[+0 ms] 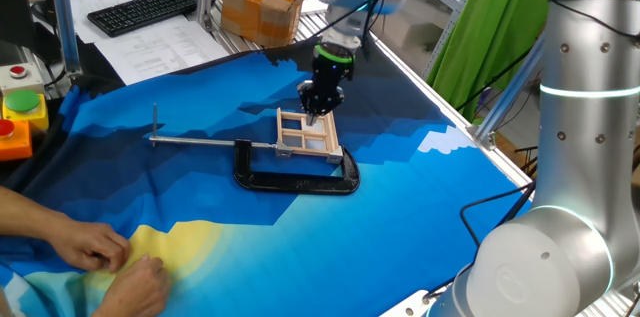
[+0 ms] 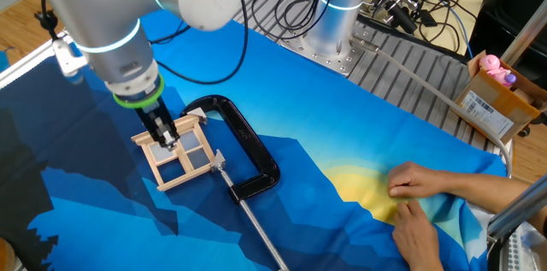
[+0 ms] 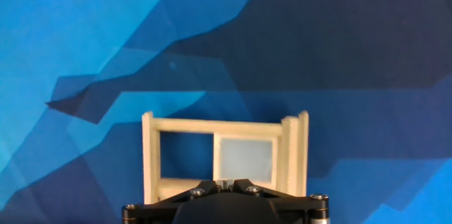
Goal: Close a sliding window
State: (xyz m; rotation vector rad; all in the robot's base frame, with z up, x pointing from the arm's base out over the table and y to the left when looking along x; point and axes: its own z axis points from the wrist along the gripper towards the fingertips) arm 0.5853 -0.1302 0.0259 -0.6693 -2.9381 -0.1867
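The sliding window point(image 1: 308, 135) is a small pale wooden frame lying flat on the blue cloth, held by a black C-clamp point(image 1: 296, 175). It also shows in the other fixed view point(image 2: 181, 156) and in the hand view point(image 3: 224, 157), where one translucent pane sits on the right half and the left half is open. My gripper point(image 1: 315, 114) stands straight down over the window's far part, its fingertips at the frame point(image 2: 167, 142). In the hand view the gripper point(image 3: 224, 180) has its jaws drawn together with only a thin gap, on the window's crossbar.
The clamp's long metal bar point(image 1: 200, 140) runs left across the cloth. A person's hands point(image 1: 105, 257) rest on the cloth's near-left corner. A cardboard box point(image 1: 262, 2), a keyboard point(image 1: 143, 7) and red and green buttons point(image 1: 20, 112) lie beyond the table's edges.
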